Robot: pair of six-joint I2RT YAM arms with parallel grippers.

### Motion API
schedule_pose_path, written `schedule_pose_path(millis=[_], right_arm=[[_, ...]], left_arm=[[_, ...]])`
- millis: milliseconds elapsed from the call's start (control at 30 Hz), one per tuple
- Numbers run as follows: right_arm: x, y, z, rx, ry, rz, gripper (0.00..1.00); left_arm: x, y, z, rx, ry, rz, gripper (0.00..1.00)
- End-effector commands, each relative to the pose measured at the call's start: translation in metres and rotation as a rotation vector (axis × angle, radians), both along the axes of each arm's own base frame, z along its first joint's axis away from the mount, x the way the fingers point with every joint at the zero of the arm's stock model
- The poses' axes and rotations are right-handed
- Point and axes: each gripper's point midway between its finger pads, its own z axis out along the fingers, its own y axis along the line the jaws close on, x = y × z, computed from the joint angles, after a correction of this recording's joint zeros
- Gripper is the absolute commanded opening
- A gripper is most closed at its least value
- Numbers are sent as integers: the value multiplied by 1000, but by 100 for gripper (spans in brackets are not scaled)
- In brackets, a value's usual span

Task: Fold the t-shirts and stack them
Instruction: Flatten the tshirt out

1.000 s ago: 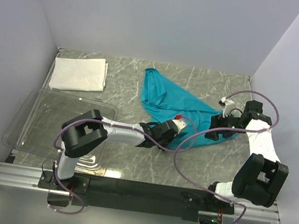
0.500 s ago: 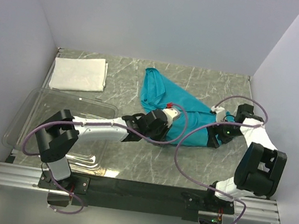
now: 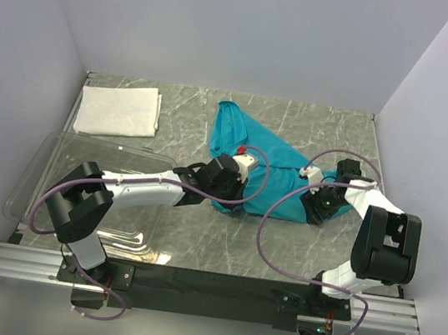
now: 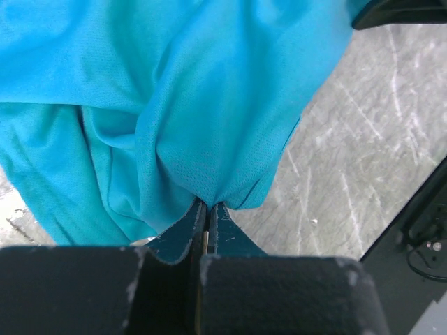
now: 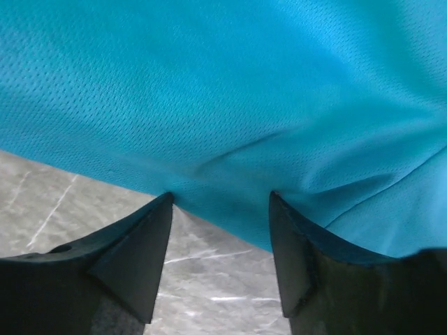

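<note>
At centre, the left gripper (image 4: pixel 207 206) is pinched closed on a fold of the crumpled teal-blue cloth t-shirt (image 3: pixel 249 142). At the shirt's right end, the right gripper (image 5: pixel 220 202) straddles its edge, jaws apart. The folded white rectangular t-shirt (image 3: pixel 118 111) lies far left.

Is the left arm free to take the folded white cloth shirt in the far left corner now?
Probably not yet: the left gripper is shut on the teal-blue cloth shirt; the folded white cloth shirt itself lies uncovered.
</note>
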Motion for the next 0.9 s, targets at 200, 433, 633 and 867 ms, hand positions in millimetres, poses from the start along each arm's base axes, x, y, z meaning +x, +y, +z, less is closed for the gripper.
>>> schedule_pose_path(millis=[200,433,633,867], right_arm=[[1,6,-7,-12,-15,-10,26],[4,21,43,98,-55,34,3],[11,44,124,247,-211,97,0],[35,63,271,344,-512,113,0]], left_arm=[[-2,-8,20,-105,21,-31,1],[-1,-3,29,-128,14,-33,0],[9,9,77,-162,-84,-20,0],[31,39,206,-268,-347,56,0]])
